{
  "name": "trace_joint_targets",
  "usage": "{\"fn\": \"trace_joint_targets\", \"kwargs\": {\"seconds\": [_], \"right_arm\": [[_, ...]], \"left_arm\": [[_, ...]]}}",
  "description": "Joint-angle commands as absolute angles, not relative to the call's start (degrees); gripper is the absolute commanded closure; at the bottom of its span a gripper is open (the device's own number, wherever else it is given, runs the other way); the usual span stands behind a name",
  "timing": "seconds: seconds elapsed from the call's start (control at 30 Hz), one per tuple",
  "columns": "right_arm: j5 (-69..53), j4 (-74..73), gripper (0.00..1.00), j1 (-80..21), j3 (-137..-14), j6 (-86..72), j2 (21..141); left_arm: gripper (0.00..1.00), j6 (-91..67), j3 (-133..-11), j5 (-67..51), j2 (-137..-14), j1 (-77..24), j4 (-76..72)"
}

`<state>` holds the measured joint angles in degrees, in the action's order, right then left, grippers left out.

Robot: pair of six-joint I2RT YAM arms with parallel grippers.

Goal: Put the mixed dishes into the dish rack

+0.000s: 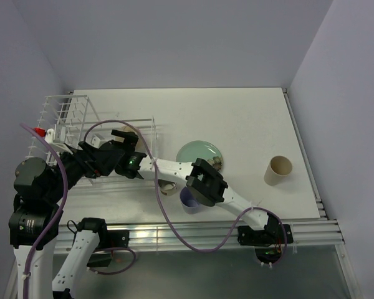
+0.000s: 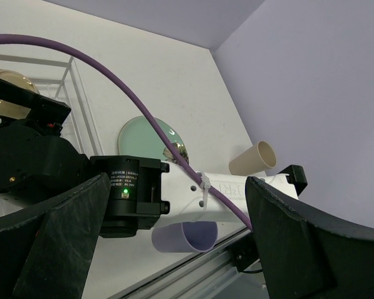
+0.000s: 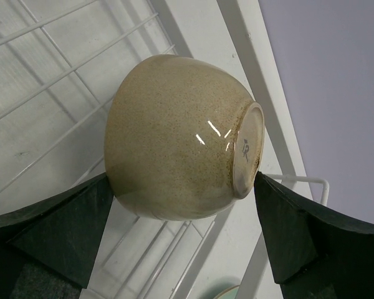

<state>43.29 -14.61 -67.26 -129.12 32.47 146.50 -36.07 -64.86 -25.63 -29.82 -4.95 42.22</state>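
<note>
White tabletop enclosed by lavender walls, seen from above and from both wrists. At the near edge, an aluminium rail carries the two arm bases, and a purple cable loops along the right arm. Just beyond the rail, the lavender cup sits partly under the right arm's white link. That link bears faint handwriting, and the black motor housing beside it carries a small printed label above a lit green lamp; neither can be read. Farther in, near the table's middle, lies the pale green plate, with the small steel cup at its near right edge. The beige tumbler is well apart to the right. At the far left stands the dish rack, its upright tines on the left side and a red clip on its left rim. The left gripper is beside the rack, fingers spread wide with nothing between them. The right gripper reaches across to the rack's right part and has the cream bowl between its two open fingers. The bowl is tipped on its side over the white wires, its foot ring turned right and showing a small dark mark too blurred to read.
</note>
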Motion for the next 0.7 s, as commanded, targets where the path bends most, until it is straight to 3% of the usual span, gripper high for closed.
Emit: {"fn": "trace_joint_targets", "kwargs": {"seconds": [0.0,0.67], "right_arm": [[44.6,-13.2,0.0,-68.0,-131.5,31.9,143.5],[43.1,-14.1,0.0,-68.0,-127.4,20.0,137.4]], "left_arm": [[0.03,-35.7,-65.8,-26.2,-30.1,-5.1,39.6],[0.04,-38.3,-68.6,-27.1,-31.4,-5.1,36.5]]}}
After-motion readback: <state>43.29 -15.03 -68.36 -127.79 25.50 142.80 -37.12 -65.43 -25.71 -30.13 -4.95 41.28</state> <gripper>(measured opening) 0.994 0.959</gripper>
